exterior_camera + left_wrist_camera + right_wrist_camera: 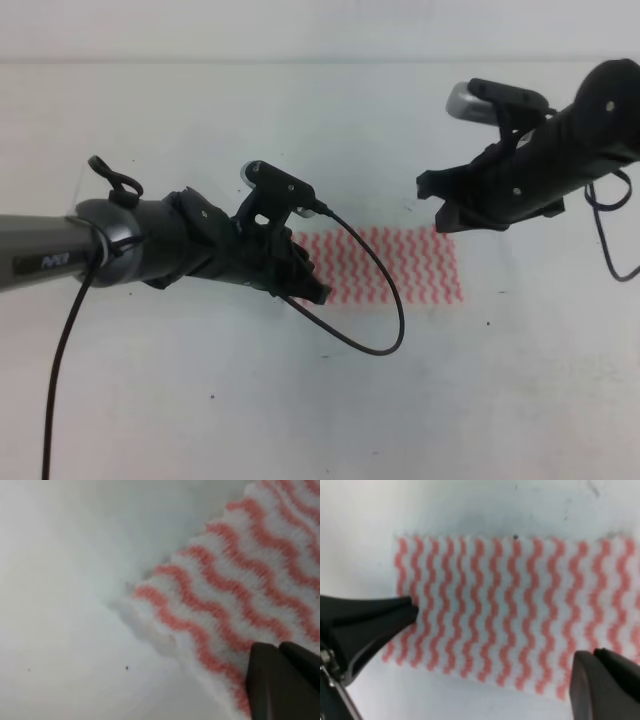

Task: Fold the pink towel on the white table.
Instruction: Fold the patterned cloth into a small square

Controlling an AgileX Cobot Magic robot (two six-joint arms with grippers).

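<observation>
The pink towel lay flat on the white table, in a rectangle. The left gripper was over the towel's left edge; its jaw state I cannot tell. The right gripper hovered above the towel's upper right corner, jaws wide apart, holding nothing.

The pink towel bears pink-red and white wavy stripes on the white table.

The towel lies flat near the middle of the table, a wide rectangle with pink-red and white wavy stripes; its left end is hidden in the high view; the left wrist view shows a corner doubled, two layers slightly offset; the table is plain white with small dark specks.
</observation>
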